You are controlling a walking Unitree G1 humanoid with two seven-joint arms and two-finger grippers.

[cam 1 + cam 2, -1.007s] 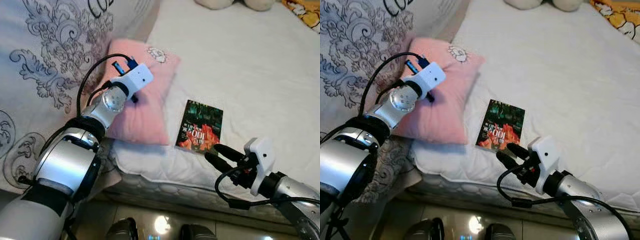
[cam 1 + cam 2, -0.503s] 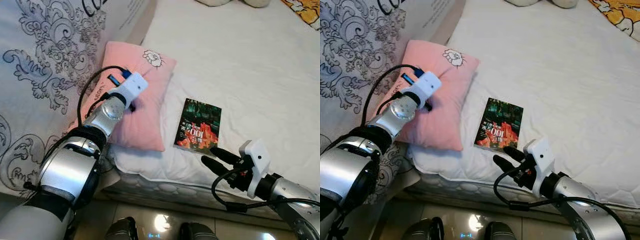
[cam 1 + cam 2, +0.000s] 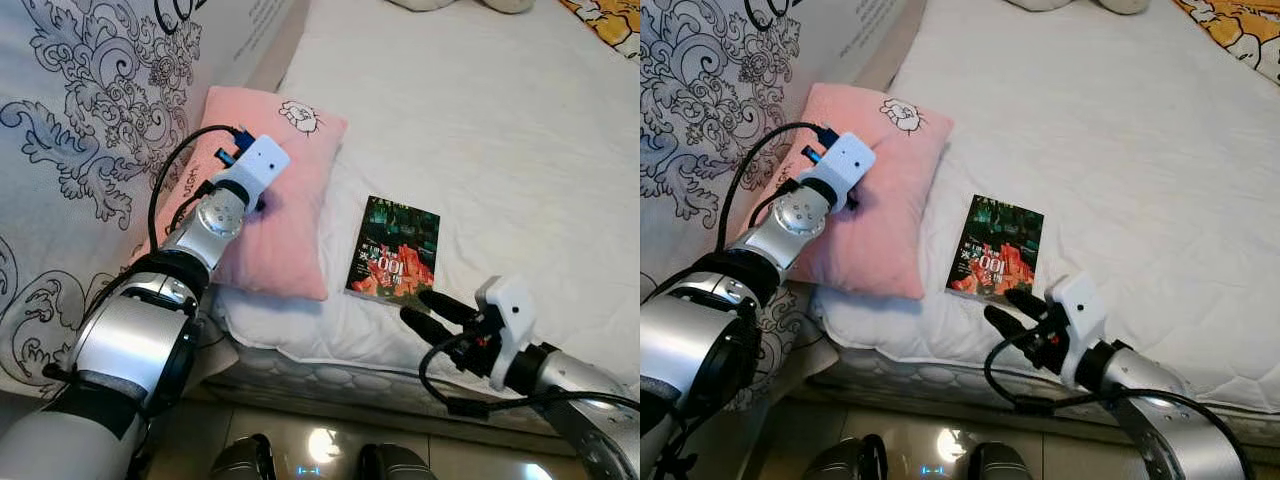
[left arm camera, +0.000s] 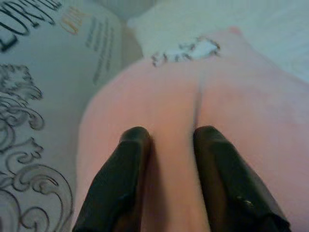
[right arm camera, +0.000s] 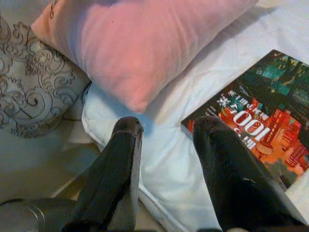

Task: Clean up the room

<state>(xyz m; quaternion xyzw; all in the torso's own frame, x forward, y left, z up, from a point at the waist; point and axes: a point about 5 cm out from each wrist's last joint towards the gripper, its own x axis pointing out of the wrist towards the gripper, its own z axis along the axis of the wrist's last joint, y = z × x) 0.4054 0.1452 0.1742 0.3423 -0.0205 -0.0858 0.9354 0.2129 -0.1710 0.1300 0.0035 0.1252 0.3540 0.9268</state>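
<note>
We judge the tidying barely begun: nothing on the bed (image 3: 500,130) has been lifted or put away, so both items we can count there are left to deal with, one pink pillow (image 3: 285,200) and one book (image 3: 395,252). The pillow lies at the bed's left edge against the patterned bedspread (image 3: 90,130), and the book lies flat on the white mattress just beside it, near the front edge. Our left gripper (image 4: 171,140) is pressed down onto the pillow, its fingers (image 4: 128,159) parted with a ridge of pink fabric bulging between them, not yet pinched shut. Our right gripper (image 5: 164,130) hovers at the mattress edge just short of the book, its fingers (image 5: 212,145) spread apart and holding nothing, one tip over the book's near corner. At the far edge of the bed we also make out pale stuffed shapes and an orange patterned cloth (image 3: 605,20), too cropped to count.
</note>
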